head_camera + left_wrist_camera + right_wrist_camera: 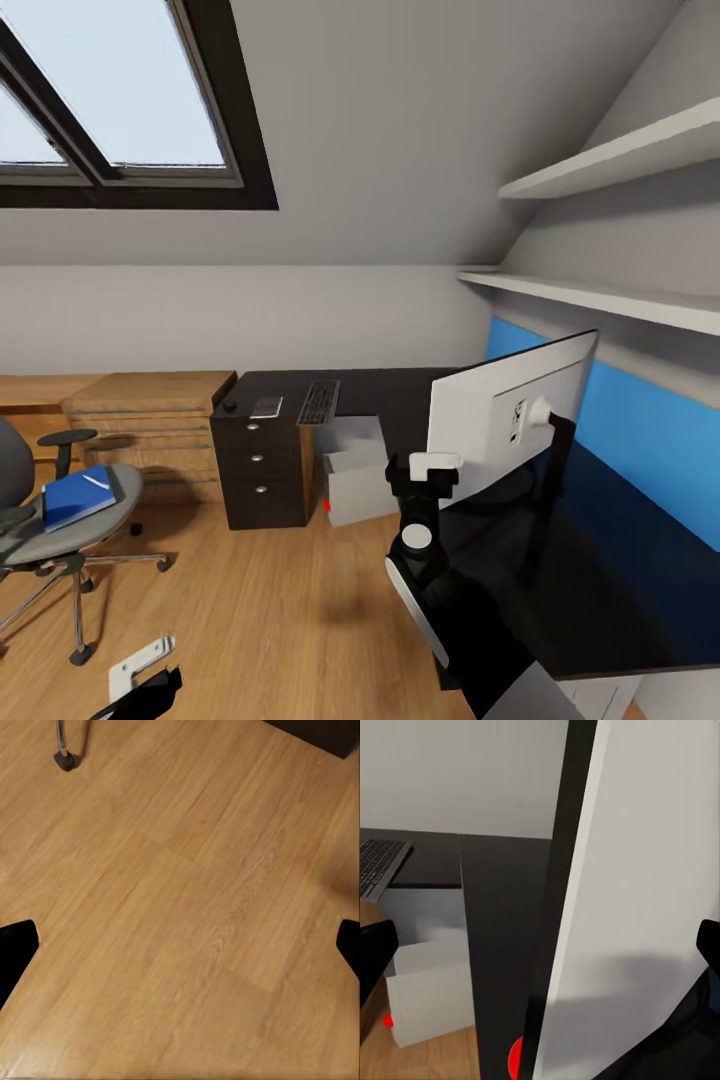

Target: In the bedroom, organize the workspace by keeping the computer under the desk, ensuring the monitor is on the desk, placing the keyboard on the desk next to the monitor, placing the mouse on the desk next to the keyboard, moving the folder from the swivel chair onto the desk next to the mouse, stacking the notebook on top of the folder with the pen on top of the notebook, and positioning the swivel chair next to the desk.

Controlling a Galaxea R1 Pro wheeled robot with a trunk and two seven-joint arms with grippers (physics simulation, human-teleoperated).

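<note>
Right gripper (432, 466), fingers spread, straddles the monitor (505, 420) edge: close squarely, grip low, keep it upright.

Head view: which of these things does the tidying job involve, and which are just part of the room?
Job:
desk
monitor
keyboard
mouse
notebook
computer
chair
folder
pen

Just there:
wood chest
wall shelves
skylight
blue panel
</note>
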